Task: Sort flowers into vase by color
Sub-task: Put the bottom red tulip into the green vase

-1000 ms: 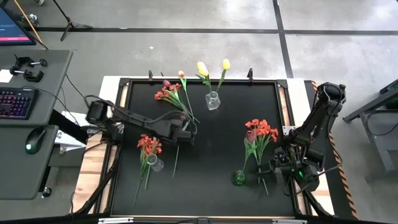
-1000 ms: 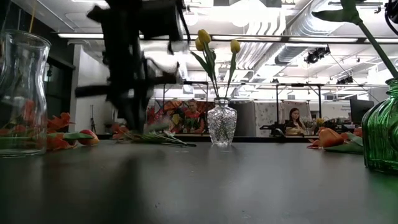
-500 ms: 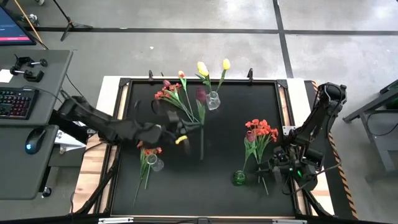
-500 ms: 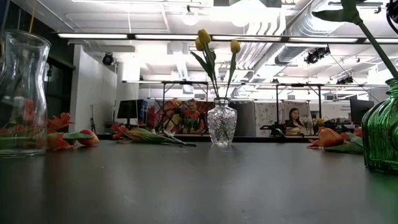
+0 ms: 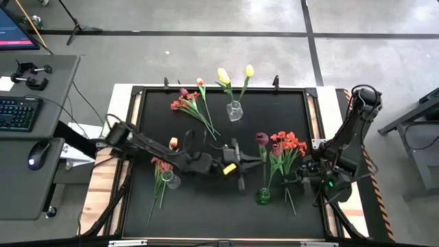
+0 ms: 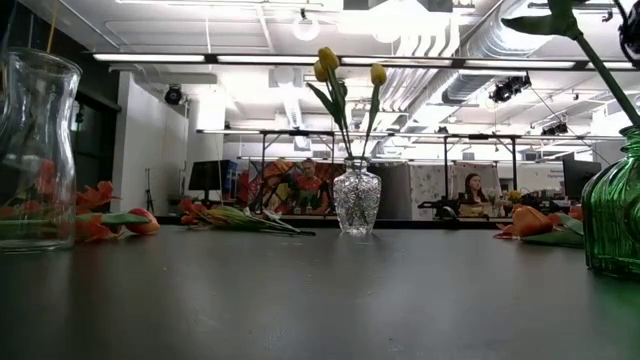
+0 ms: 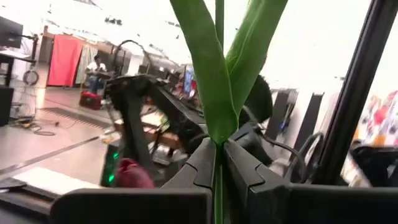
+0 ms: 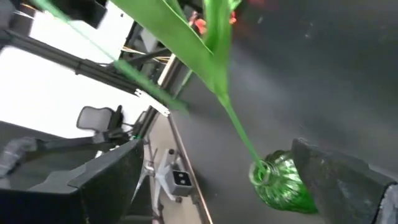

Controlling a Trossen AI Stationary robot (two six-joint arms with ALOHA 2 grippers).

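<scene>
Over table centre: left gripper [image 5: 241, 165] pinching maroon tulip [image 5: 261, 138] stem.
Risk: stem misses green vase [image 5: 264, 196] neck, tips it.
Right gripper [image 5: 302, 182]: spread, empty.

The high view looks straight down on the whole black table [image 5: 219, 199]. The low view sits at tabletop level, facing the room, close to the green vase [image 6: 612, 205] at frame right. Both share the clear vase [image 5: 234, 110] holding yellow tulips [image 6: 330, 65]. Each wrist view looks tightly past its own arm's fingers.

Even overhead lighting, ceiling strip lights [image 6: 170, 57] glaring at 12 o'clock in low view. Left wrist background blown out white; leaf [image 7: 208, 68] soft. Right wrist view motion-blurred, green vase [image 8: 280, 185] smeared.
</scene>
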